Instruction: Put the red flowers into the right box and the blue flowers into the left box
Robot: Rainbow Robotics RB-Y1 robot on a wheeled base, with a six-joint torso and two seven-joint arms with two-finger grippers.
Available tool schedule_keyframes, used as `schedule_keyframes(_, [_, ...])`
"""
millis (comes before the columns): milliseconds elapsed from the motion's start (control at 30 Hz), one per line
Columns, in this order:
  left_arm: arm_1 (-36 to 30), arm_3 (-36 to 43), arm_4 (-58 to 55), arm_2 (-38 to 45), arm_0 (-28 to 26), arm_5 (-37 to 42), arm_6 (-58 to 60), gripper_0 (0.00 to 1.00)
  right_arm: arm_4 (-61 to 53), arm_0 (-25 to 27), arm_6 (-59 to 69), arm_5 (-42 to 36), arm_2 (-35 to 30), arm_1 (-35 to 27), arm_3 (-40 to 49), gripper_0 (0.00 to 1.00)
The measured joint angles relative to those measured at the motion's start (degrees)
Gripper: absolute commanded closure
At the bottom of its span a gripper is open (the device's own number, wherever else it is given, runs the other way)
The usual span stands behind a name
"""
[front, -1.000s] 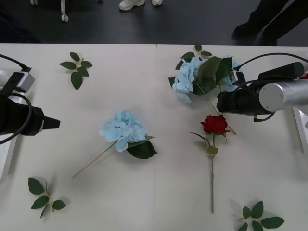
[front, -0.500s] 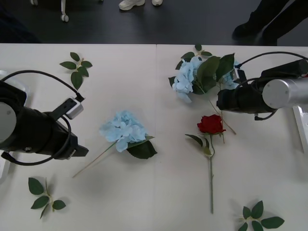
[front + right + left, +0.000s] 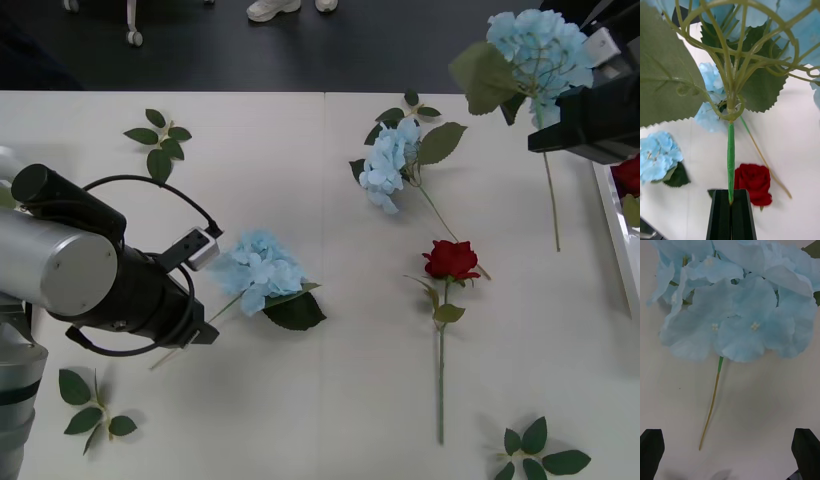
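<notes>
My right pincer [image 3: 731, 204] was clenched on the thin green stem of a blue flower [image 3: 537, 42], its two black fingers [image 3: 720, 217] pressed together with the stem caught between them. In the front view that arm was raised at the far right of the desk [image 3: 300, 420], the pale blue head lifted up with its stem hanging down toward the desk. The right wrist view showed what the front view could not: the branching green ribs under the bloom and the exact spot where the stem entered the fingers.

My left pincer [image 3: 730, 453] stood wide open, holding nothing, its two black fingertips [image 3: 651, 446] at the corners of the left wrist view. Between them lay the bare end of the stem of another blue flower [image 3: 257, 270], the head spread on the desk just beyond. From the front, that pincer showed at the end of my left arm, reaching toward the flower's stem.

A third blue flower [image 3: 388, 165] lay on the desk farther back, with big green leaves beside it. A red flower [image 3: 449, 260] lay near it, stem pointing toward me; the right wrist view caught it below the lifted stem. Another red bloom [image 3: 628, 175] lay in the right box [image 3: 612, 230] at the desk's right edge. Loose leaf sprigs [image 3: 160, 140] lay scattered around.
</notes>
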State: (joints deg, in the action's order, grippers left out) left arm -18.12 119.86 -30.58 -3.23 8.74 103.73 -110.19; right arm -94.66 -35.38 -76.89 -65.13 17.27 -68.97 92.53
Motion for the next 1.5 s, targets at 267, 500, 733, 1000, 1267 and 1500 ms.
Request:
schedule_keyframes(267, [2.4, -7.5, 1.9, -0.2, 0.1, -5.6, -8.8, 0.0, -18.7, 1.0, -24.2, -3.7, -5.3, -6.6, -1.4, 1.0])
schedule_keyframes(500, [2.4, -13.2, 3.5, -2.9, 1.9, -9.9, -8.8, 0.0, -28.8, 7.0, -44.4, -3.7, -7.8, -6.8, -3.1, 1.0])
schedule_keyframes(733, [2.4, -17.3, 3.9, -4.6, 3.6, -12.4, -8.8, 0.0, -35.5, 11.2, -73.3, -3.7, -7.4, -3.0, -4.3, 1.0])
schedule_keyframes(1000, [2.4, -18.3, 5.4, -4.6, 3.6, -13.0, -8.8, 0.0, -43.8, 11.5, -78.1, -3.4, 0.1, -1.9, -4.3, 1.0])
schedule_keyframes(1267, [2.5, -20.1, 6.5, -4.6, 3.6, -14.0, -8.8, 0.14, -49.9, 11.5, -78.1, -3.2, 0.2, 4.6, -4.4, 1.0])
schedule_keyframes(1500, [3.8, -22.5, 7.9, -4.6, 3.6, -16.1, -8.8, 0.94, -56.1, 8.1, -78.1, 3.3, 7.8, 8.4, -4.1, 1.0])
